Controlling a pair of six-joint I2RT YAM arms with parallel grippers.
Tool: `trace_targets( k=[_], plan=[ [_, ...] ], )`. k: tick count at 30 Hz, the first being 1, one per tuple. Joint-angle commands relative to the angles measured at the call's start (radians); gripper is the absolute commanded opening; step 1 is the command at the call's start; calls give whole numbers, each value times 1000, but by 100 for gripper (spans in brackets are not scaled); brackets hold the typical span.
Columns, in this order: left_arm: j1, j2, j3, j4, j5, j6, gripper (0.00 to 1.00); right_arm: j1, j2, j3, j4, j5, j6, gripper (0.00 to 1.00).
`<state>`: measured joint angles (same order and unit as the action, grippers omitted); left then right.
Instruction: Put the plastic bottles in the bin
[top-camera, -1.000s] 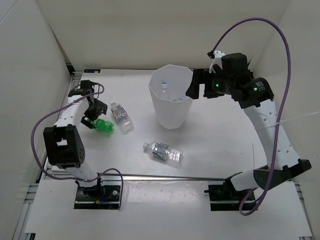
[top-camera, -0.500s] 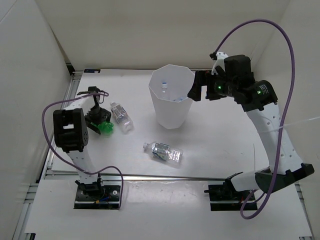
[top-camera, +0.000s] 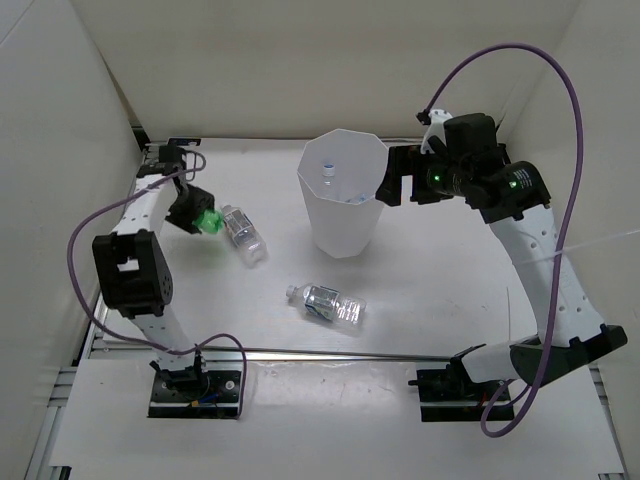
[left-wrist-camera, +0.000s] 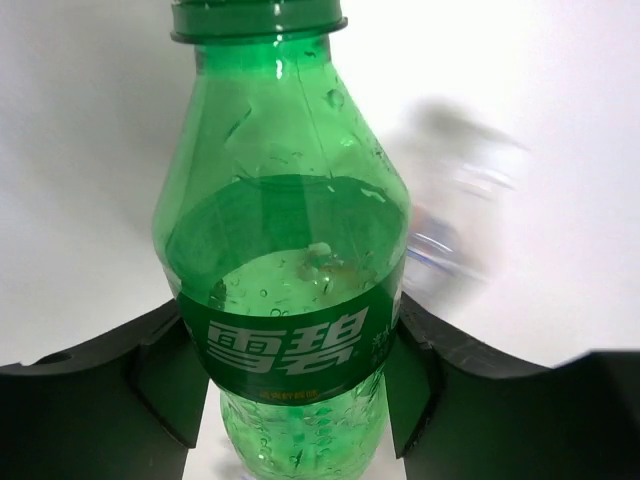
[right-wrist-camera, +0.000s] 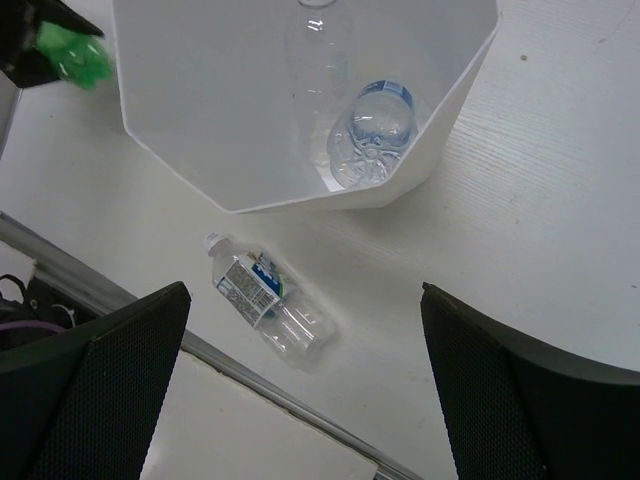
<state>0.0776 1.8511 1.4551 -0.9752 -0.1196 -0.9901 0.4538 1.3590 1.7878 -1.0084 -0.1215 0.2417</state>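
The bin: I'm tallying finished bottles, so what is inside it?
The right wrist view shows two inside the bin: a blue-labelled bottle and a plain clear bottle. The floor beneath them is covered.

The white surface (top-camera: 440, 290) carries the tall white faceted plastic bin (top-camera: 345, 228) standing upright near its far middle, a clear white-capped plastic bottle with a silvery label (top-camera: 243, 234) lying on its side left of it, and a clear blue-labelled plastic bottle (top-camera: 328, 304) lying in front of the bin, apart from it.
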Motion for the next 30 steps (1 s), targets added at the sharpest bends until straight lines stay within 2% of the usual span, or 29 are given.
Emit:
trace_targets(
  k=[1, 3, 5, 6, 7, 9, 11, 13, 17, 20, 21, 24, 30],
  plan=[
    [2, -202, 131, 105, 121, -39, 19, -3, -11, 36, -7, 22, -21, 100],
    [-7, -237, 189, 206, 188, -77, 19, -3, -11, 48, -16, 31, -21, 100],
    [-53, -237, 336, 231, 215, -90, 18, -3, -20, 48, -16, 63, -21, 100],
    [-74, -213, 400, 231, 231, -79, 18, -12, -29, 48, -16, 80, -21, 99],
    [-113, -164, 527, 231, 256, -67, 18, -12, -29, 48, -16, 101, -21, 97],
    [-154, -83, 644, 251, 338, -4, 16, -53, -52, 73, -27, 159, 16, 97],
    [-228, -26, 791, 260, 371, 53, 16, -102, -72, 93, -27, 160, 80, 97],
    [-286, 40, 865, 260, 399, 123, 19, -176, -106, 117, -7, 117, 125, 100],
    [-344, 94, 864, 260, 414, 149, 23, -259, -127, 166, 33, 43, 146, 100],
    [-406, 137, 882, 271, 414, 192, 28, -273, -127, 176, 24, 2, 146, 100],
    [-426, 149, 893, 271, 402, 236, 31, -283, -138, 176, 24, 2, 146, 100],
    [-498, 203, 925, 271, 379, 301, 33, -283, -175, 147, 14, -7, 146, 100],
    [-607, 241, 909, 271, 344, 355, 36, -283, -248, 85, -16, 39, 137, 100]
  ],
)
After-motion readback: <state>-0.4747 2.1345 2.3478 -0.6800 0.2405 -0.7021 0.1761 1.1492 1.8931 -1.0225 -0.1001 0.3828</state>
